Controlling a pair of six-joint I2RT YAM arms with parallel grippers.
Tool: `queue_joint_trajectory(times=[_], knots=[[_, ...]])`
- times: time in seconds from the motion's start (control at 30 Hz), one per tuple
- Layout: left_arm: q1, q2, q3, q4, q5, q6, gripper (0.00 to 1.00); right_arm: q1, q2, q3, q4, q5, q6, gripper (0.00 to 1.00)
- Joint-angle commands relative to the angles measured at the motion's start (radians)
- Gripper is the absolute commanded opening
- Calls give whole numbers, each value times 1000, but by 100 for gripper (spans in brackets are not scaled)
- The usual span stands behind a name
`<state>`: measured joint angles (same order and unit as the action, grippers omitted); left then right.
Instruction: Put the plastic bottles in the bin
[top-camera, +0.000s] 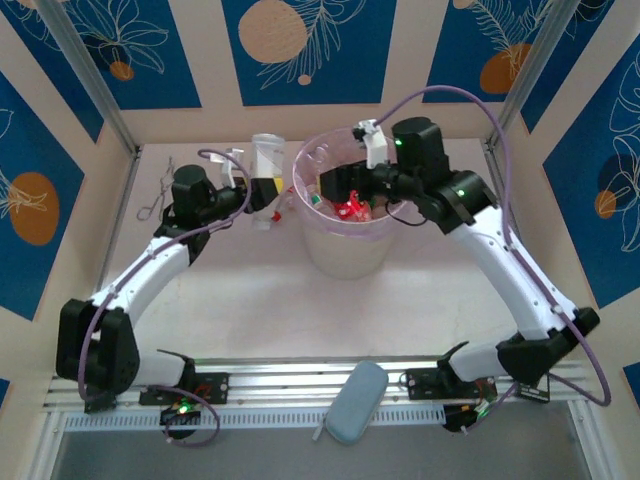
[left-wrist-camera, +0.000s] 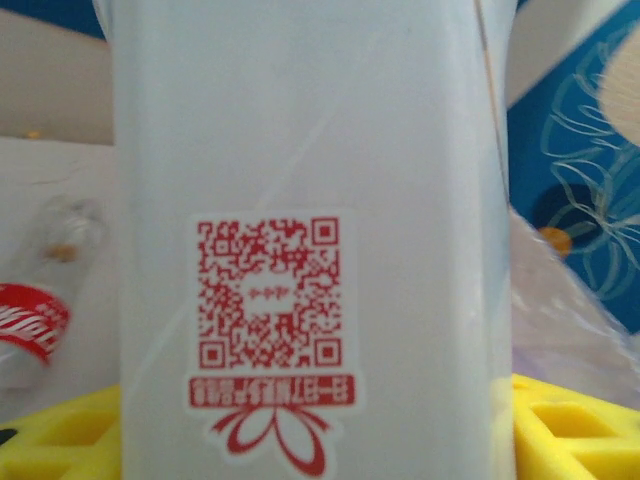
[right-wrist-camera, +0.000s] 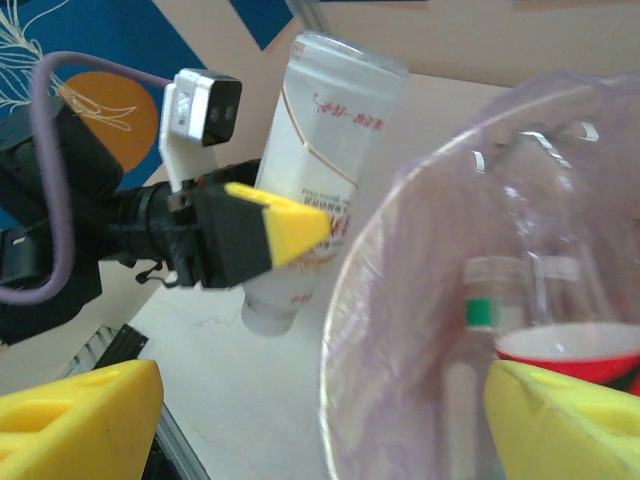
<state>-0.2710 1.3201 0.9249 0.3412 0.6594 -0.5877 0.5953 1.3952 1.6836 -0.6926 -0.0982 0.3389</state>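
Your left hand (top-camera: 258, 190) is closed around a white bottle (top-camera: 267, 160), its yellow fingers (right-wrist-camera: 285, 230) clamped on the lower half. The bottle is tube-shaped and hangs a little tilted, cap end down and flat end up. It is just beside the bin (top-camera: 345, 262), on the bin's left and outside the rim. From the right wrist view you cannot tell whether the cap touches the table (top-camera: 260, 300). The left wrist view shows a red square code printed on the bottle's face, and another clear bottle with a red label (left-wrist-camera: 35, 320) lying on the table to the left.

Your right hand (top-camera: 342, 192) hangs over the mouth of the bin with its fingers (right-wrist-camera: 80, 410) spread wide and nothing between them. Inside the bin lie several bottles (one with a green cap (right-wrist-camera: 478, 312), one with a red label (right-wrist-camera: 570, 345)).

The forceps (top-camera: 155, 198) lie at the far left of the table, well apart from the bin. A grey-blue pouch (top-camera: 357, 402) rests on the rail between the arm bases.
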Motion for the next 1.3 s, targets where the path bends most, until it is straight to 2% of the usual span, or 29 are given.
queue_joint_trajectory(times=[0.0, 0.17, 0.33, 0.47, 0.57, 0.73, 0.8, 0.87, 0.9, 0.97, 1.0, 1.03, 1.27], knots=[[-6, -70, -39, 57, 77, 54, 0, 41, 54, 51, 61, -8, 31, 85], [-43, -143, -104, 67, 128, 71, 0, 77, 154, 118, 108, -30, 52, 87], [-73, -198, -126, 22, 131, 111, 0, 114, 239, 182, 119, -43, 61, 91], [-89, -223, -126, 6, 130, 123, 0, 128, 308, 240, 104, -48, 78, 91], [-94, -231, -122, -34, 128, 157, 0, 133, 347, 271, 98, -59, 87, 85], [-97, -241, -127, -58, 119, 176, 0, 140, 366, 285, 96, -67, 97, 65], [-97, -244, -124, -76, 108, 189, 0, 141, 363, 282, 97, -63, 98, 60], [-97, -248, -123, -85, 99, 193, 10, 143, 358, 278, 100, -59, 98, 58], [-97, -249, -123, -85, 97, 193, 21, 144, 357, 277, 102, -57, 97, 57], [-97, -254, -123, -87, 83, 189, 59, 144, 355, 277, 103, -49, 94, 56], [-97, -260, -123, -92, 74, 191, 88, 144, 354, 279, 105, -46, 88, 55], [-97, -270, -123, -97, 68, 200, 100, 144, 352, 280, 111, -41, 76, 54], [-97, -371, -85, -245, 65, 322, 100, 129, 277, 366, 134, 90, -53, 52]])
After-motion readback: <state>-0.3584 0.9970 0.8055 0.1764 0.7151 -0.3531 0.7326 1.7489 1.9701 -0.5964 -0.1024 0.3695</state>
